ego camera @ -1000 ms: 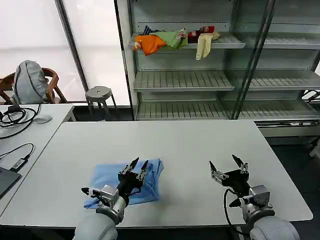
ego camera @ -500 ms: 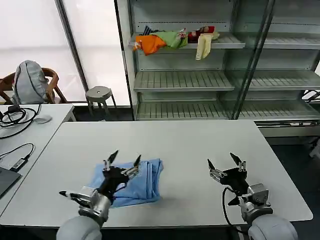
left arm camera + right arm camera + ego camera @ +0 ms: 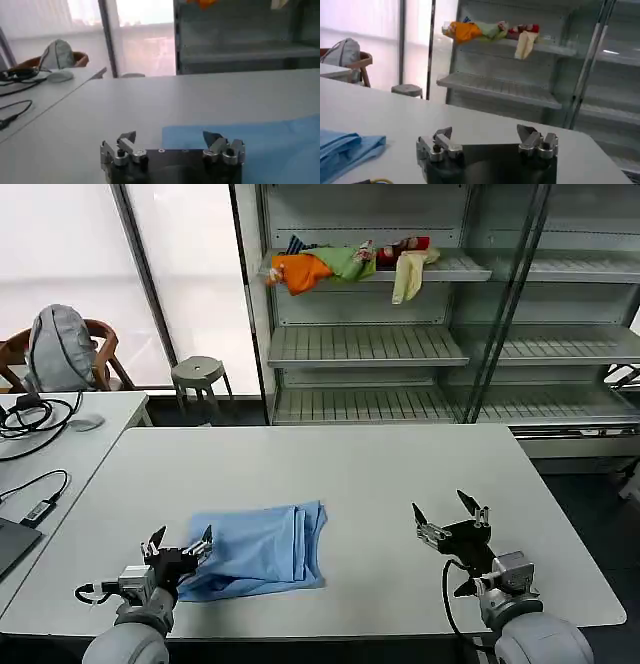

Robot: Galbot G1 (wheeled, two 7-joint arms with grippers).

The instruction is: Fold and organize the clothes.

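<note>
Light blue soft cotton T-shirt (image 3: 262,550) lies folded on the white table (image 3: 380,474), front left. Left gripper (image 3: 179,548), fingers apart, at its left edge; right gripper (image 3: 449,515) spread, well apart. Limp, light fabric: best pinched at an edge.

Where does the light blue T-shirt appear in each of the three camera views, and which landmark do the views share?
Head view: the light blue T-shirt lies folded on the white table, just beyond the open left gripper.
Left wrist view: its blue fabric fills the lower right corner.
Right wrist view: a folded edge sits at the lower left corner.
Shared landmark: the heaped colourful garments on the upper shelf.
</note>
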